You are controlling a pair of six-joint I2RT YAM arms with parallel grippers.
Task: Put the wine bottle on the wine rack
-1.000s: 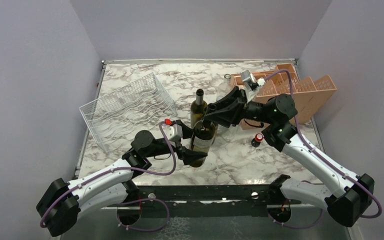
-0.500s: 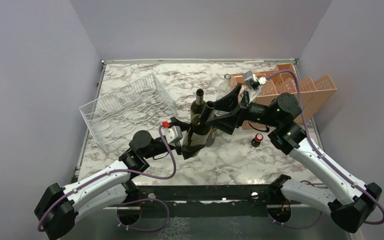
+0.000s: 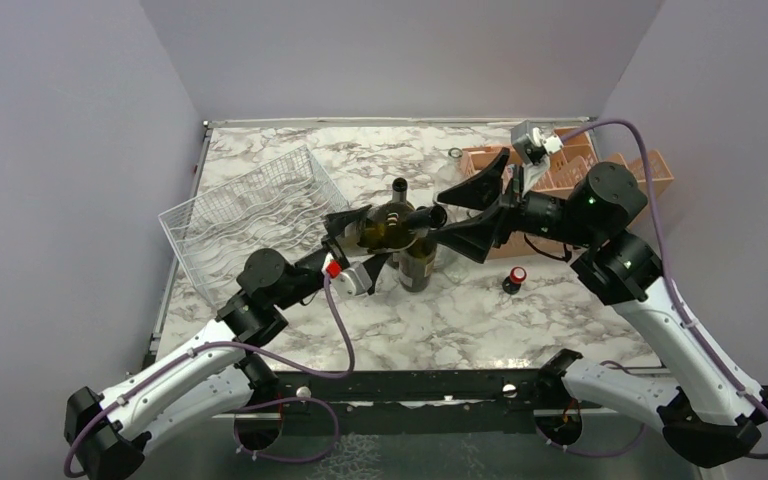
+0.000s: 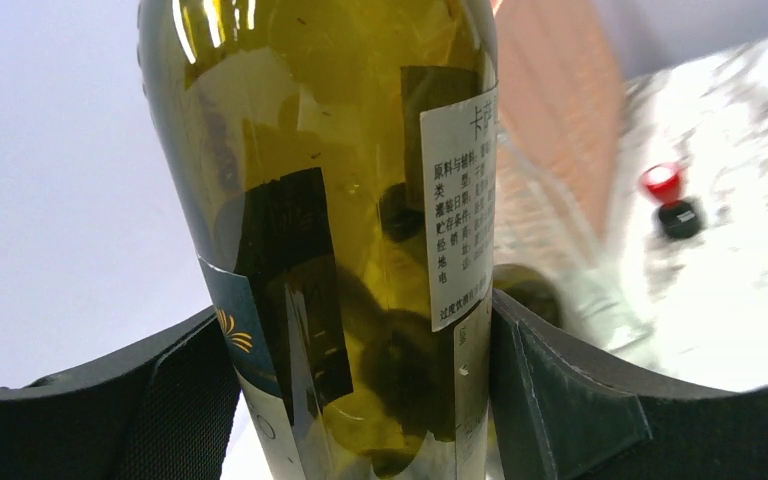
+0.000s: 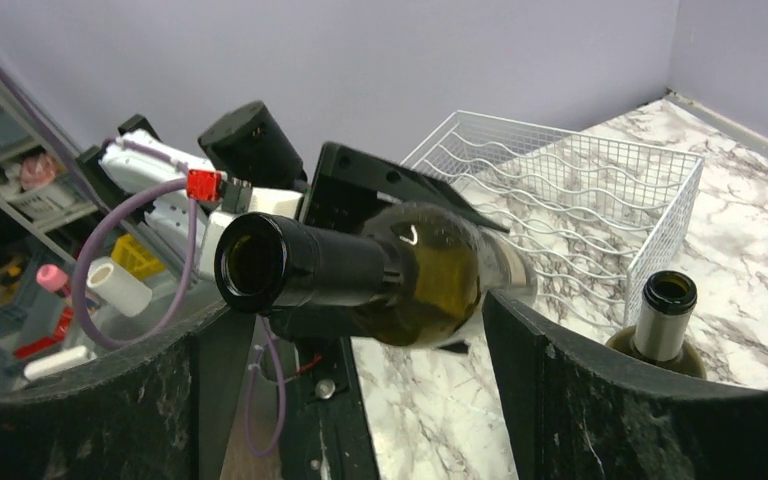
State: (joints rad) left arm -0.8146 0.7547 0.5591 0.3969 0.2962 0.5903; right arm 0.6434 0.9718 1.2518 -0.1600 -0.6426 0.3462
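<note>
The left gripper [image 3: 365, 240] is clamped on the belly of the wine bottle [image 3: 392, 228]. The bottle lies about level in the air, its open mouth pointing at the right gripper [image 3: 460, 215]. That gripper's jaws stand wide apart on either side of the neck, and no contact shows.

In the left wrist view the bottle [image 4: 340, 200] fills the middle of the picture from top to bottom. Its neck and base are cut off, and the pads [image 4: 560, 400] show only as dark wedges at the bottom. A second bottle [image 3: 398, 188] stands just behind the left gripper, its middle hidden by the held one. The right arm covers much of the orange crate [image 3: 560, 170] behind the right gripper. A small red-capped bottle [image 3: 513, 278] sits on the marble table [image 3: 460, 320], below the right gripper. What it is cannot be made out.

A white back label [image 4: 460, 210] carries Chinese print. Its lines are cut off where the glass curves away, and one starts 原料. A dark front label [image 4: 228, 325] shows only a gold flourish.

Half a second ago the bottle leaned neck-up, lower and nearer the arm bases. It is now higher, turned flat, and closer to the white wire wine rack [image 3: 250, 215], which sits just beyond the left gripper on its left. The bottle is not yet in the rack. A second ago the right gripper was closed around the neck. It has since opened and drawn back.
</note>
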